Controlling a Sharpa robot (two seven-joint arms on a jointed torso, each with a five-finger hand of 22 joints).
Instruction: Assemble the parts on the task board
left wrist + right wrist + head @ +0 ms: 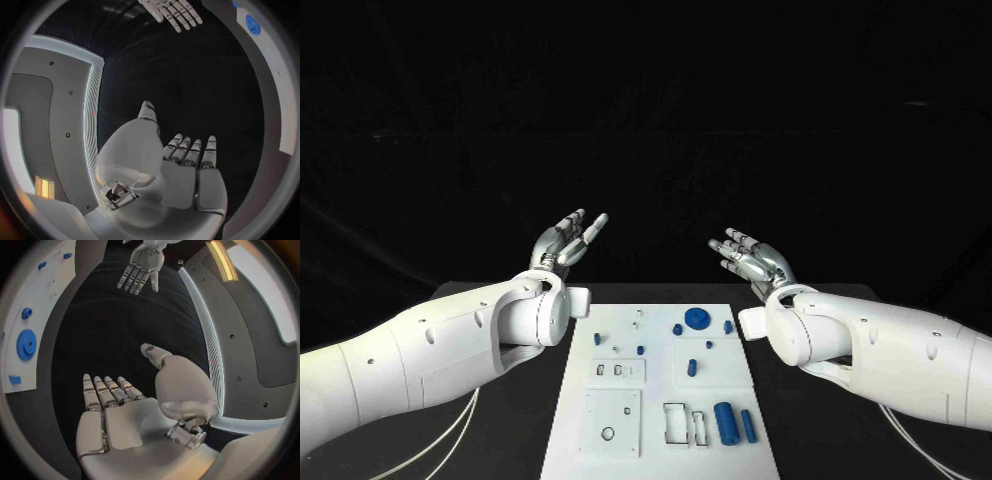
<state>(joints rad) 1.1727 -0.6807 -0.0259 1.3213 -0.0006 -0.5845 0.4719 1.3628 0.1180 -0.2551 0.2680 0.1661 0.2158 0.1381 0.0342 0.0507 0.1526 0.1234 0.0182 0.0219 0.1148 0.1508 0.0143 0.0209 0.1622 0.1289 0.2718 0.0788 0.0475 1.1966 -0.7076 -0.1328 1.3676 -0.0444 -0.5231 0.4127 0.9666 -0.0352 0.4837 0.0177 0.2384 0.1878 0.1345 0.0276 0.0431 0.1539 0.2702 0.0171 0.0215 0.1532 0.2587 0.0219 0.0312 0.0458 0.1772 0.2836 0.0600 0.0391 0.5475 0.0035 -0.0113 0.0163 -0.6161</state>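
Head view — left hand (568,240) and right hand (751,257) both empty, fingers spread, beyond the task board (661,440).

Left hand (570,240) raised, palm open, fingers spread and empty, right hand (754,258) raised opposite, fingers apart, holding nothing, white arms angled inward

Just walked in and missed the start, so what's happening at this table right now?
Nothing is being handled at this moment. The robot's silver left hand and silver right hand are both raised beyond the far end of the white task board, fingers apart and holding nothing. The small blue parts lie untouched on the board: a round blue gear near its far end, and a blue cylinder near its near end. Assembly looks not yet begun.
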